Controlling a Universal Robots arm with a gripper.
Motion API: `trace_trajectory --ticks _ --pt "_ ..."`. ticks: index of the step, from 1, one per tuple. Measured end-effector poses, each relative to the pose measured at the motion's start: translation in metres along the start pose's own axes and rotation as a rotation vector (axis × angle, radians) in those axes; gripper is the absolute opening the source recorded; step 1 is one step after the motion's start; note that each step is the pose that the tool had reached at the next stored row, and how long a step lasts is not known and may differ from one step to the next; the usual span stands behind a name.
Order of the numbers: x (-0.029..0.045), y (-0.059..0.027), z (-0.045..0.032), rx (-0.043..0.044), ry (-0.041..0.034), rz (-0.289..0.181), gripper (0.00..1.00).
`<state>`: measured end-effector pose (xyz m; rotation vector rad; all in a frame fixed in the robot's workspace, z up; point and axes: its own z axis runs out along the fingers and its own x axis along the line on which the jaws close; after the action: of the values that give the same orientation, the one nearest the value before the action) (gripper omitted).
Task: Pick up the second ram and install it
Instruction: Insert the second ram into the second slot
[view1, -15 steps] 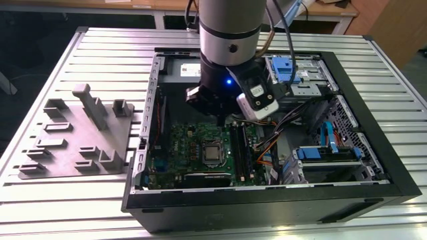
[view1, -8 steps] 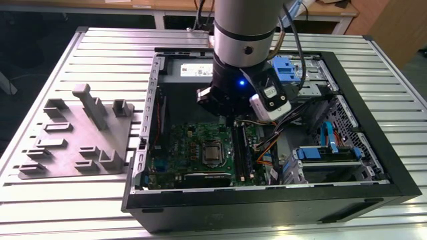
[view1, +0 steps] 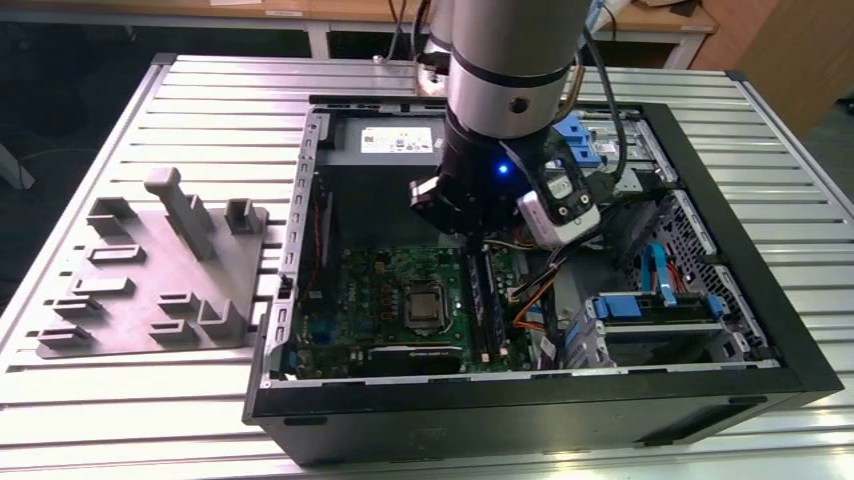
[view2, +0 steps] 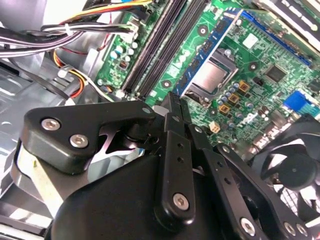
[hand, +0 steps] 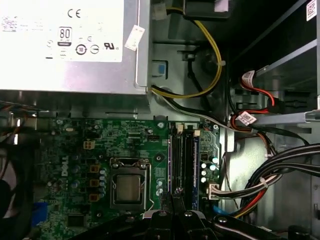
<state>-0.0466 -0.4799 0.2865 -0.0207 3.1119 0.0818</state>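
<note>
at the wrist, gripper (view2: 176, 102) has its jaws closed, with a ram stick clamped between them. tips hold one end of the ram (hand: 175, 160), which is edge-up above the board, not in a slot. i read that one as the second ram; the other stick (hand: 192, 160) is just beside it, on the side away from the socket. can't tell if the end latches are shut. looks like the carry to the slot, before seating. to seat it well: push straight down in the stick's plane, no side load, tips centred on the top edge and off the chips. one end going in alone would leave it tilted, so both ends need to sit level. cable bundle (view2: 95, 32) runs close beside the slots; keep the linkage off it. past the board (hand: 90, 145) is the psu (hand: 70, 45), then the case (view1: 787, 330) wall. well outside, on the exterior view's left, a grey fixture plate (view1: 147, 290) lies on the table (view1: 120, 420).
</note>
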Motion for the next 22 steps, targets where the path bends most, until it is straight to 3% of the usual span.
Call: trace_trajectory --ticks 8,22 --pt "-0.0043 -0.0006 0.0116 -0.0013 0.0000 0.000 0.11" --pt "-0.0139 -0.0013 0.0208 -0.0231 -0.0004 0.001 0.11"
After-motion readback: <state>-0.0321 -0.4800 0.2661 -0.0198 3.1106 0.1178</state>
